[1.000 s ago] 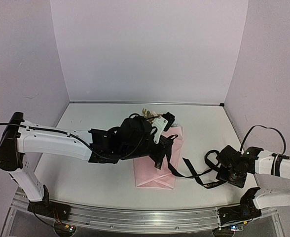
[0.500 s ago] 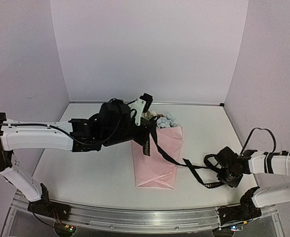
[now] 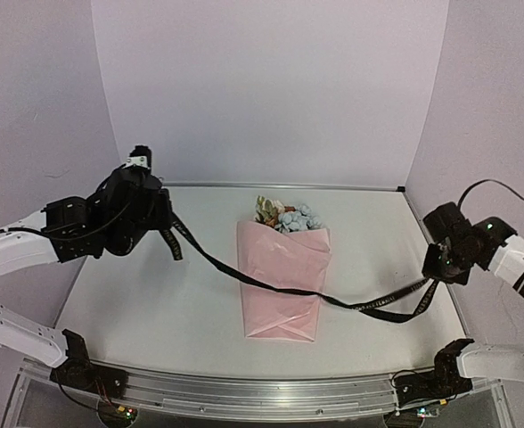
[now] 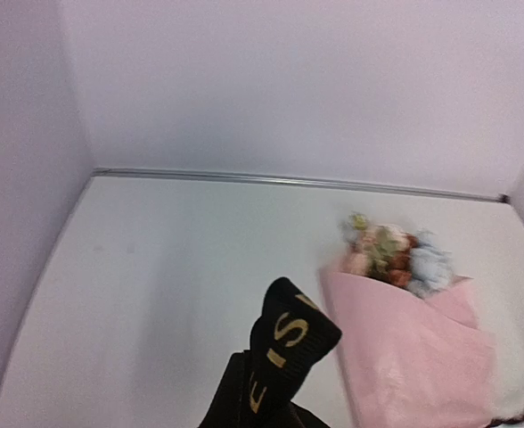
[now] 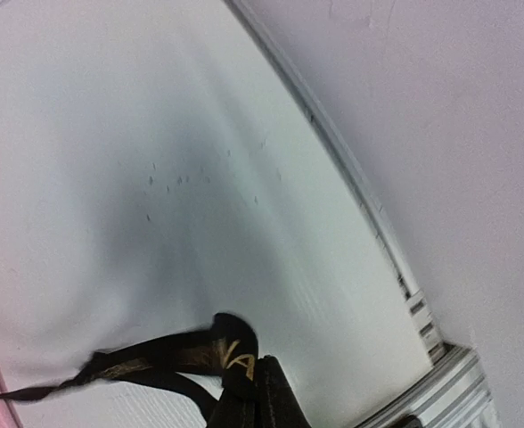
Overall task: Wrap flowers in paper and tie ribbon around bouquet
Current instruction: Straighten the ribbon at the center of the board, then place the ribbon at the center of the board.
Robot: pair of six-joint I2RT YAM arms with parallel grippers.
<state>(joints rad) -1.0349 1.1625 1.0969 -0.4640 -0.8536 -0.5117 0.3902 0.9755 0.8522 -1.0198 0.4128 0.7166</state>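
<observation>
The left gripper (image 3: 161, 227) is pinched tight on one end of the ribbon (image 3: 280, 286), and a short bit with gold letters sticks out past its fingers. The right gripper (image 3: 438, 270) is pinched shut on the other end, so the ribbon hangs between the two grippers and runs across the front of the bouquet (image 3: 280, 314). The bouquet lies flat on the table (image 3: 137, 312), about halfway between both grippers and below them, with the flowers (image 3: 284, 217) peeking out of the paper (image 3: 284, 254) at its far end.
</observation>
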